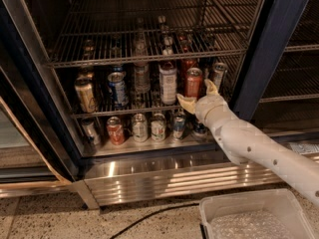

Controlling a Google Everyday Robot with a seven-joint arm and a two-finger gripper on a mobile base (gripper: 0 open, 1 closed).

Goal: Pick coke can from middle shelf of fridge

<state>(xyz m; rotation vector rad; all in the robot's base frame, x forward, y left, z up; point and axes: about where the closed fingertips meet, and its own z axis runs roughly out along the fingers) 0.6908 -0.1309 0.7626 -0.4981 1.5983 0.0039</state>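
Note:
The coke can (pixel 193 82), orange-red with a silver top, stands upright at the right of the middle shelf (pixel 124 113), a wire rack inside the open fridge (pixel 269 49). My gripper (pixel 198 94) is at the front rail, right in front of the can's lower half. It is open. One cream finger (pixel 186 102) is low to the can's left and the other (pixel 212 87) is at its right. I cannot tell whether they touch the can. My white arm (pixel 259 151) reaches in from the lower right.
A tall white-labelled bottle (pixel 168 82) stands just left of the coke can, a silver can (pixel 217 72) just right. A blue can (pixel 117 88) and a gold can (pixel 85 94) stand farther left. Several cans, including a small red one (pixel 115 130), line the level below. A white bin (pixel 254 215) and a black cable (pixel 149 215) lie on the floor.

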